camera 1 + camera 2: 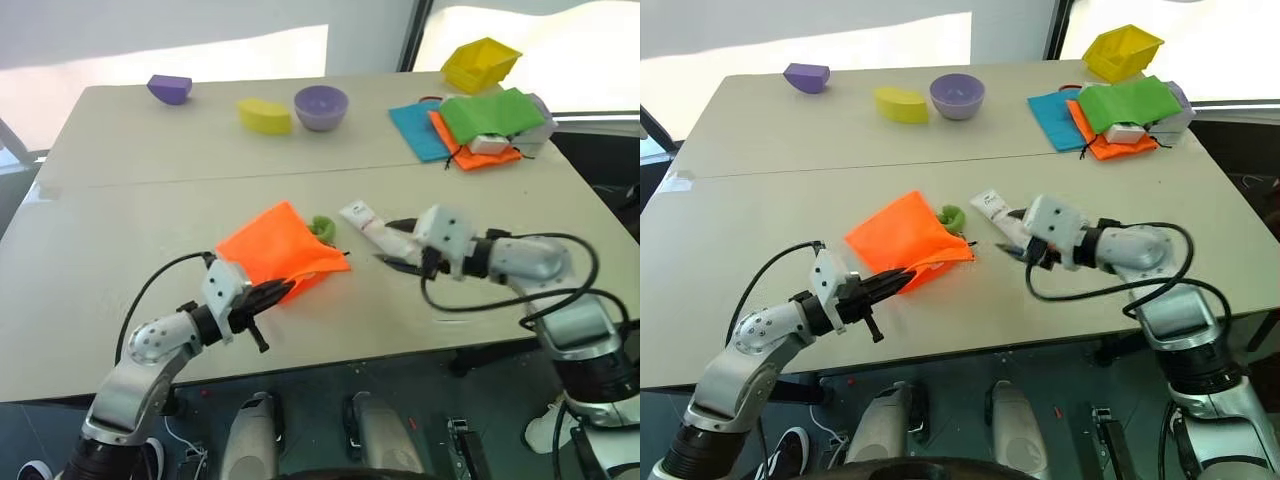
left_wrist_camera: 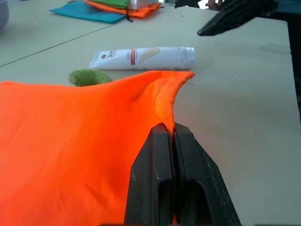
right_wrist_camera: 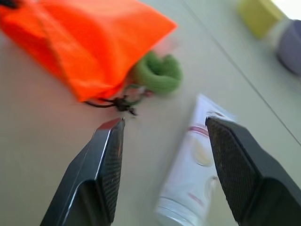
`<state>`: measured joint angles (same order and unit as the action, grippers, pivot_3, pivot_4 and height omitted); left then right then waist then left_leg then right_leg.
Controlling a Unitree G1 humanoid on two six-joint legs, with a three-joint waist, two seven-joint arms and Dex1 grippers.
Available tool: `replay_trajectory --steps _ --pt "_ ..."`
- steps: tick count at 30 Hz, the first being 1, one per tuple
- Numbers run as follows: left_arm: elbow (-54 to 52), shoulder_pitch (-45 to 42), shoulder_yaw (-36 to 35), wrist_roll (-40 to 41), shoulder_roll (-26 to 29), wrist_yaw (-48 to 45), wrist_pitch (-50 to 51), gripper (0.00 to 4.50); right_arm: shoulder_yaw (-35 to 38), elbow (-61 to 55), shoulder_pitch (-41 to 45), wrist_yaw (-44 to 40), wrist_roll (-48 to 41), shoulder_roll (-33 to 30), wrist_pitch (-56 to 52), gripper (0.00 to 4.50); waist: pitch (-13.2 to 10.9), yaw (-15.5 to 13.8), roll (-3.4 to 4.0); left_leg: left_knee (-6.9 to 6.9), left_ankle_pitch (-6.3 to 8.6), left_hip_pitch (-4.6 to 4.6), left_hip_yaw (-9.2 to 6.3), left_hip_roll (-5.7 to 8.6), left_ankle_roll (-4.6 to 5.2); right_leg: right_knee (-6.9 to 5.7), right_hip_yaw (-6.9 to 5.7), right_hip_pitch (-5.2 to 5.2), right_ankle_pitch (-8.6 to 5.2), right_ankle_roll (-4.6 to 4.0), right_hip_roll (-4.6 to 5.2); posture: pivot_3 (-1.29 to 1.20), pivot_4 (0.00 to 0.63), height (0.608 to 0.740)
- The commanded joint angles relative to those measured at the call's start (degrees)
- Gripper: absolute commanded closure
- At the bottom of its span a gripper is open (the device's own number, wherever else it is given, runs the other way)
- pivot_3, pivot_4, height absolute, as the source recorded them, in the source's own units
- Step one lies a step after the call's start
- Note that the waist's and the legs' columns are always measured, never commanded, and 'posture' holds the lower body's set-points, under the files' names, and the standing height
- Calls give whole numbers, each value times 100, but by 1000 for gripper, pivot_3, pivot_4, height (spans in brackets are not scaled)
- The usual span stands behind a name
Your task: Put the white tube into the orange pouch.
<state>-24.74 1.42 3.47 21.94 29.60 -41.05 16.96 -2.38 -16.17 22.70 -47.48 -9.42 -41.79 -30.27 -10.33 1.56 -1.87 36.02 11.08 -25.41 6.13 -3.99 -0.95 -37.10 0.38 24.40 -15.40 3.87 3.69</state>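
On the bench you have one tube and several pouches; left jaws pinch one pouch, right jaws gape empty.

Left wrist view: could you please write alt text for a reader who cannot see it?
The left tool, its two black fingers shut, pinches an edge of the bright orange fabric pouch. Beyond it on the pale table lie a fuzzy green ring and the small white plastic squeeze tube.
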Motion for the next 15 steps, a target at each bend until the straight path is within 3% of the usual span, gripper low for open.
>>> replay_trajectory --steps 1,8,15 --pt "-24 -48 -11 11 4 -111 -144 4500 282 -3 330 454 -234 155 -1241 1571 0 2 0 0 0 0 0 -1 0 0 0 1 1 -1 0 0 150 740" --pt "80 -187 26 -9 -56 -239 -147 4500 44 -90 500 679 -459 369 -2388 1571 0 -47 1 -7 0 -7 1 0 0 6 1 8 2 -5 1 0 150 740" --pt "-17 -293 139 -53 -166 -146 -49 4500 -378 317 524 1043 -15 351 -2250 1571 0 -57 1 -6 0 -13 5 3 3 12 1 9 2 -5 1 0 150 740"
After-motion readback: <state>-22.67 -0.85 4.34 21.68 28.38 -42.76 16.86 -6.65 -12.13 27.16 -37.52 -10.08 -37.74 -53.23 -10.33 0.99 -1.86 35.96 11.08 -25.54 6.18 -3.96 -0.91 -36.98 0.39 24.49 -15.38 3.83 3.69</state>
